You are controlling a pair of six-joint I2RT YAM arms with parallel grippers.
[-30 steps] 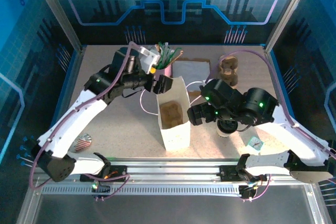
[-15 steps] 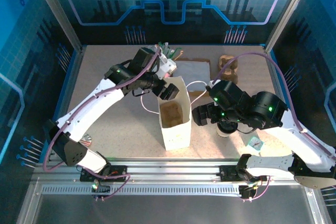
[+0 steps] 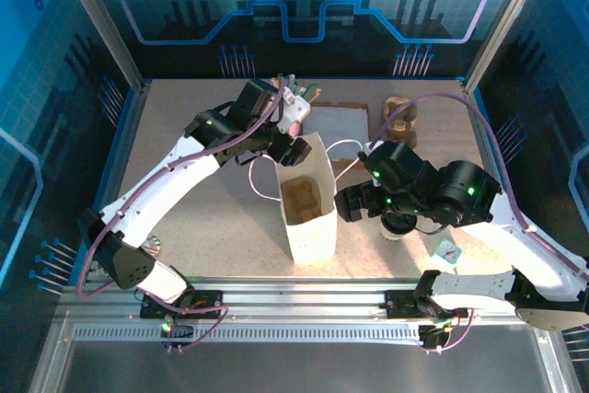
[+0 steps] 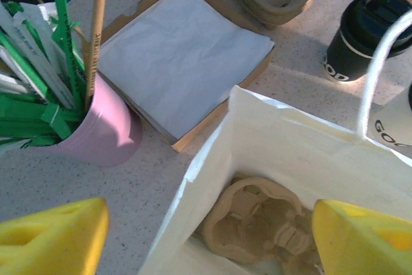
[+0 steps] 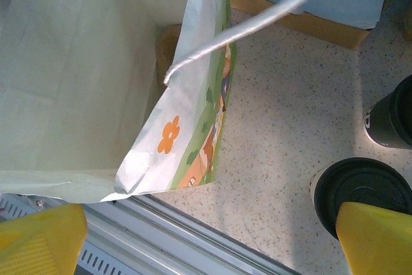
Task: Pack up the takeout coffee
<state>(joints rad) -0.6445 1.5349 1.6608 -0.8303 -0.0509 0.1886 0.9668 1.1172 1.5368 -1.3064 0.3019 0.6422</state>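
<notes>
Both jaws gaped empty: left gripper [image 3: 294, 150] straddled the far rim of the paper bag [image 3: 309, 232], right gripper [image 3: 352, 202] hung by the takeout coffee [image 5: 360, 188] beside the bag; left likely needed a square rim pinch.

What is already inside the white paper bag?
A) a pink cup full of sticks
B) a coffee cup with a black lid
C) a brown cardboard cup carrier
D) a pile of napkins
C: the left wrist view looks down into the white paper bag, where a brown cardboard cup carrier lies at the bottom; the pink cup stands outside it.
</notes>
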